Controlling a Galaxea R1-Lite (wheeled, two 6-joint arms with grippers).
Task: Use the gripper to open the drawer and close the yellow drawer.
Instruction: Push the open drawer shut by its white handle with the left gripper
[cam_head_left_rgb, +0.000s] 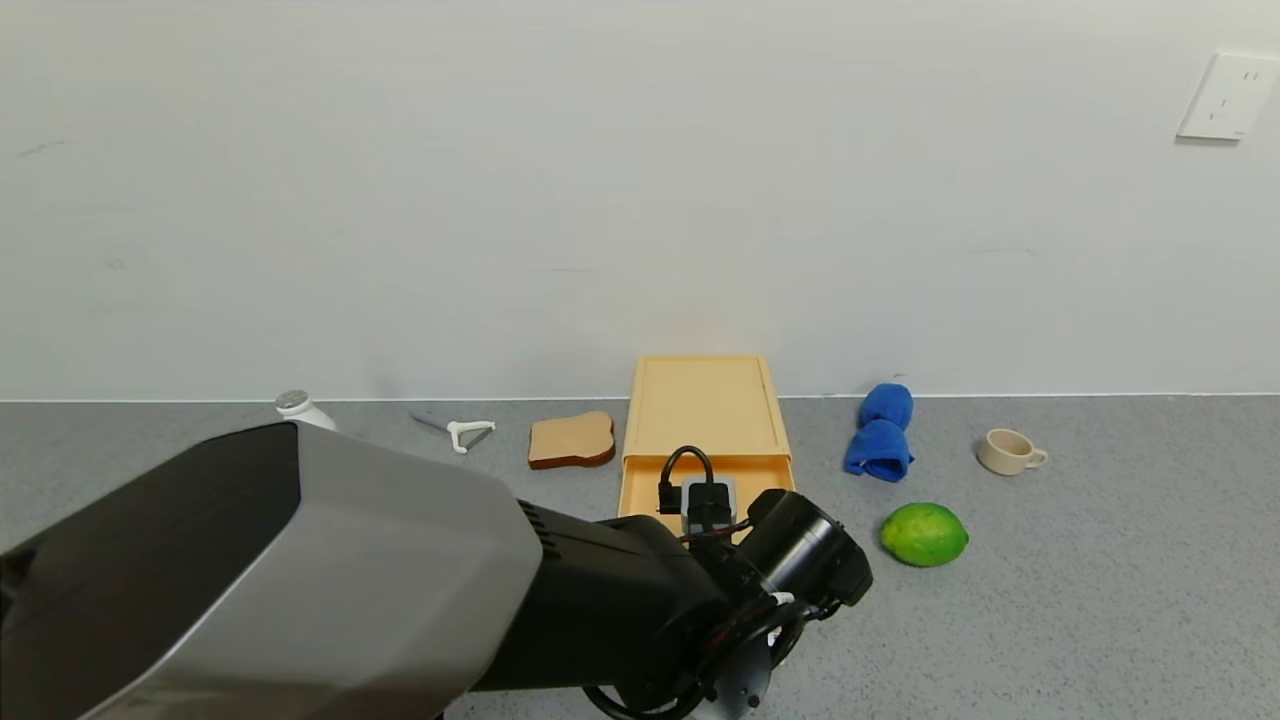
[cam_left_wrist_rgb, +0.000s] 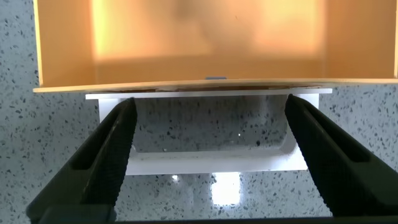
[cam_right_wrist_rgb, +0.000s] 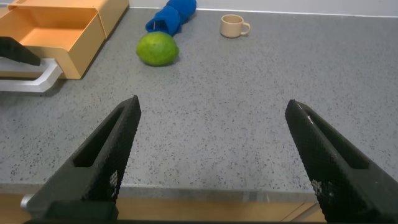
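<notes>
The pale yellow drawer (cam_head_left_rgb: 705, 405) sits at the back of the grey table against the wall, with its tray (cam_left_wrist_rgb: 205, 37) slid partway out toward me. My left arm (cam_head_left_rgb: 400, 580) reaches over it and hides the tray front in the head view. In the left wrist view my left gripper (cam_left_wrist_rgb: 210, 106) is open. Its fingers (cam_left_wrist_rgb: 112, 143) straddle the two ends of the white loop handle (cam_left_wrist_rgb: 205, 163), not closed on it. My right gripper (cam_right_wrist_rgb: 211, 106) is open and empty above the table's front edge, well off to the right of the drawer (cam_right_wrist_rgb: 56, 37).
A bread slice (cam_head_left_rgb: 572, 440), a white peeler (cam_head_left_rgb: 465, 433) and a white bottle (cam_head_left_rgb: 300, 408) lie left of the drawer. A blue cloth (cam_head_left_rgb: 882, 430), a cream cup (cam_head_left_rgb: 1008, 451) and a green lime (cam_head_left_rgb: 924, 534) lie to its right.
</notes>
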